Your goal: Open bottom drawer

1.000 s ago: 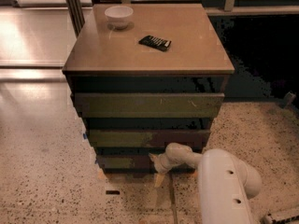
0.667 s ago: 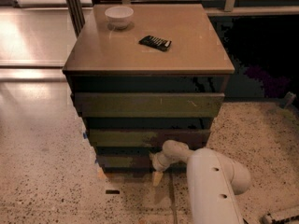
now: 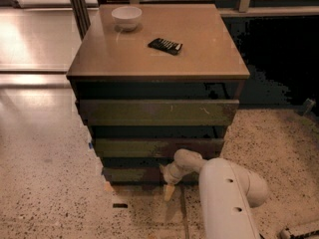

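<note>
A brown cabinet [image 3: 159, 49] has three dark drawer fronts stacked below its top. The bottom drawer [image 3: 127, 174] is the narrowest and lowest front, near the floor. The middle front [image 3: 149, 147] and the widest top front [image 3: 154, 111] sit above it. My white arm [image 3: 227, 198] reaches in from the lower right. My gripper [image 3: 167, 179] is low at the right part of the bottom drawer front, with a pale fingertip [image 3: 169, 192] pointing down to the floor.
A white bowl [image 3: 126, 17] and a black remote-like object [image 3: 165, 45] lie on the cabinet top. Speckled floor [image 3: 50, 198] lies in front and to the left. A dark area is behind at the right. A small dark mark [image 3: 119, 205] is on the floor.
My arm has barely moved, with the gripper still by the bottom drawer front. The drawers look unchanged.
</note>
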Available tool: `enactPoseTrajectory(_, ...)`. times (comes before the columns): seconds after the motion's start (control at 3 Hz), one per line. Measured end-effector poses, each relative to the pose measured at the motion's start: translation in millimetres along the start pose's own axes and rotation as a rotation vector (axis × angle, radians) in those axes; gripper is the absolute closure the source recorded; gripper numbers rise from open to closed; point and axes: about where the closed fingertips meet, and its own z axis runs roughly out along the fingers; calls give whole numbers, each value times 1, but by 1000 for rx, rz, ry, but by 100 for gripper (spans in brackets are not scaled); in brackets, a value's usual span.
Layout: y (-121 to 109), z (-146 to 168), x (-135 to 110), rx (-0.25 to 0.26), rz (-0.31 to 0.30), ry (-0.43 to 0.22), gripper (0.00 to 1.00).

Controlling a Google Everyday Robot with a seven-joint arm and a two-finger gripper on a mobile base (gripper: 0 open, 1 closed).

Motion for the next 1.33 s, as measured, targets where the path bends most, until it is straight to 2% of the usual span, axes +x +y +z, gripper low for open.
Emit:
enactPoseTrajectory(0.33,0,-2,-1,0,0,0,0)
enactPoseTrajectory(0.67,12,-8,-3,-18,14,-49,0)
enactPoseTrajectory(1.0,12,-8,-3,-18,14,-49,0)
enactPoseTrajectory(1.33,14,-6,-3,-20,11,-79,0)
